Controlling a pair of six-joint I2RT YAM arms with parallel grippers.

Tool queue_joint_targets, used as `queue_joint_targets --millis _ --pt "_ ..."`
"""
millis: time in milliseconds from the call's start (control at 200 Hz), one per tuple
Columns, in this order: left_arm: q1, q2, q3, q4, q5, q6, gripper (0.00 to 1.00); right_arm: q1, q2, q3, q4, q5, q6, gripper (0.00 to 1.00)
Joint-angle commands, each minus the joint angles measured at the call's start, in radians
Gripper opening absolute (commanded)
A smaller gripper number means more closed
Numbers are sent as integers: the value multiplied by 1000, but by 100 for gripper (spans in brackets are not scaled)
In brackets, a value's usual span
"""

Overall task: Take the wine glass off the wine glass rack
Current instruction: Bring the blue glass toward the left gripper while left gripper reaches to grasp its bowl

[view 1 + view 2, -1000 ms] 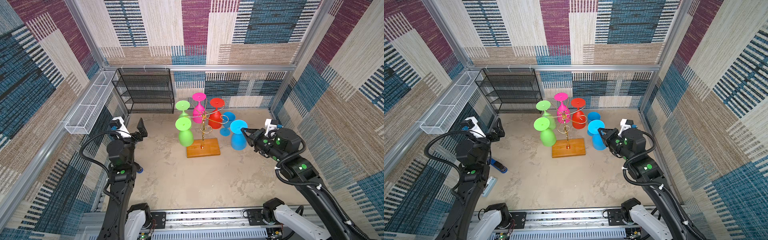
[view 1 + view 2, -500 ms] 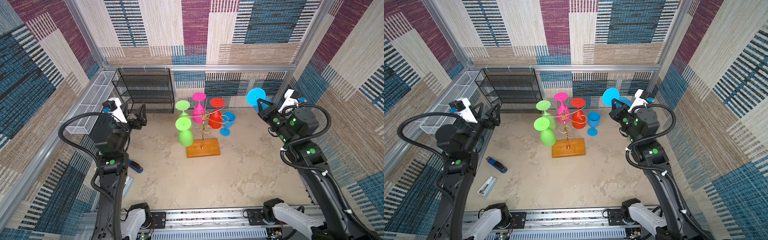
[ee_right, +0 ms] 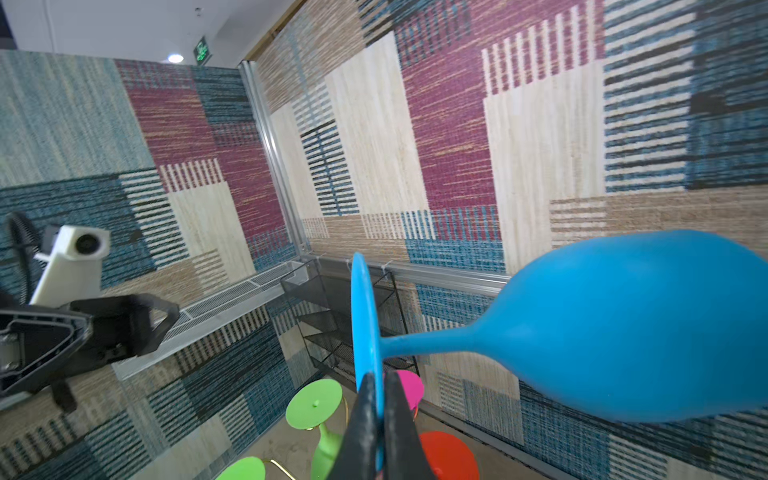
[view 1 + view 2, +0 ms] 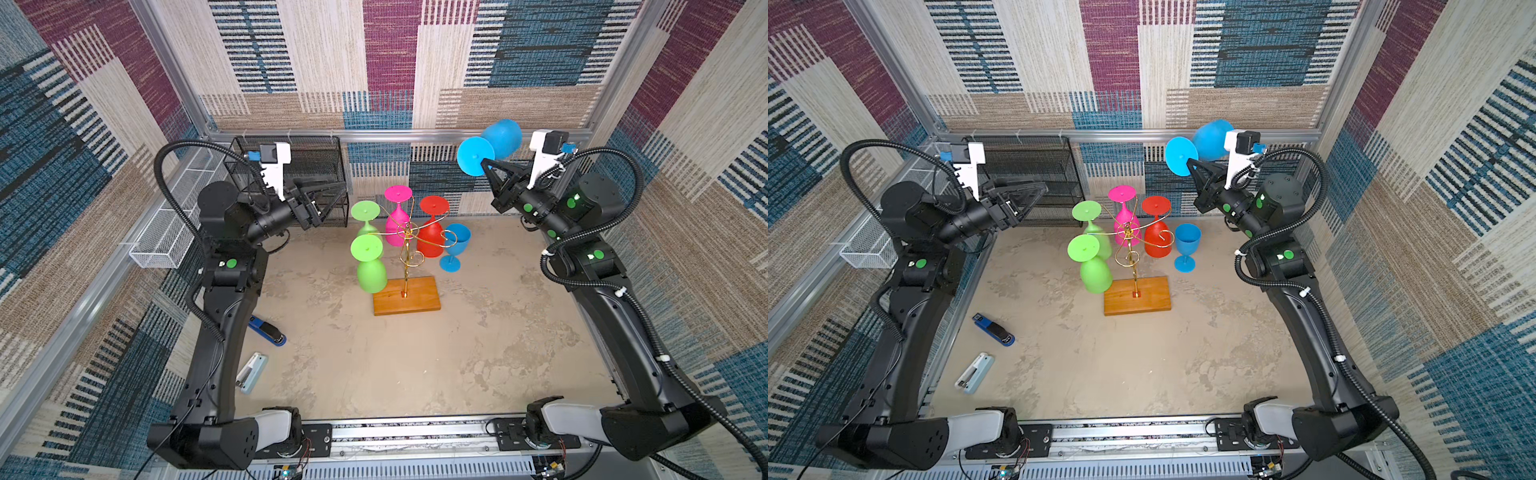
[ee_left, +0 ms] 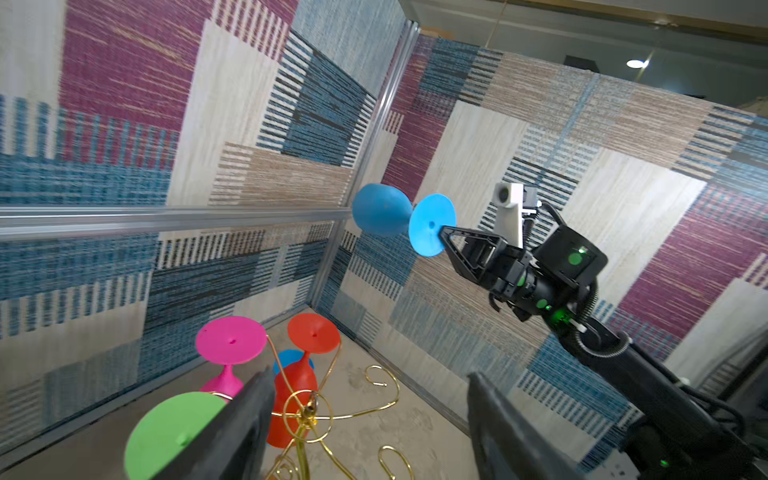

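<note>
The gold wire wine glass rack (image 4: 408,249) stands on its wooden base (image 4: 1137,296) mid-table. Two green glasses (image 4: 370,270), a pink one (image 4: 397,216) and a red one (image 4: 432,235) hang on it upside down. High at the back right, my right gripper (image 4: 484,163) is shut on the foot rim of a blue wine glass (image 4: 500,139), held sideways off the rack; the right wrist view shows the foot (image 3: 365,320) pinched edge-on. My left gripper (image 4: 338,189) hovers left of the rack top, open and empty, its fingers (image 5: 249,415) wide apart.
A second blue glass (image 4: 456,245) stands upright on the table right of the rack. A black mesh shelf (image 4: 324,166) and a white wire basket (image 4: 166,237) line the back left. A blue stapler (image 4: 268,330) and a pale one (image 4: 251,372) lie front left.
My right arm lifted the blue glass from low beside the rack up to the back right. The left arm rose and reached toward the rack top, its jaws narrowing a little.
</note>
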Motion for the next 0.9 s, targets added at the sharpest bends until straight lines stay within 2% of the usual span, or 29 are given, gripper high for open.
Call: queue_joint_targets --millis 0,185,305,506,656,891 --pt "-35 62 42 142 97 -147 72 18 27 46 63 -183 -51 0" --pt "-65 215 121 479 179 -460 61 78 68 75 72 -302 -68 0" --pt "-88 271 151 595 190 -550 57 120 117 126 47 -344 -68 0" --pt "-125 265 144 538 187 -482 56 162 166 166 60 -377 -45 0" --pt "-142 246 130 518 192 -446 56 180 180 163 77 -351 -34 0" --pt "-161 194 83 348 165 -295 56 197 208 177 107 -350 13 0"
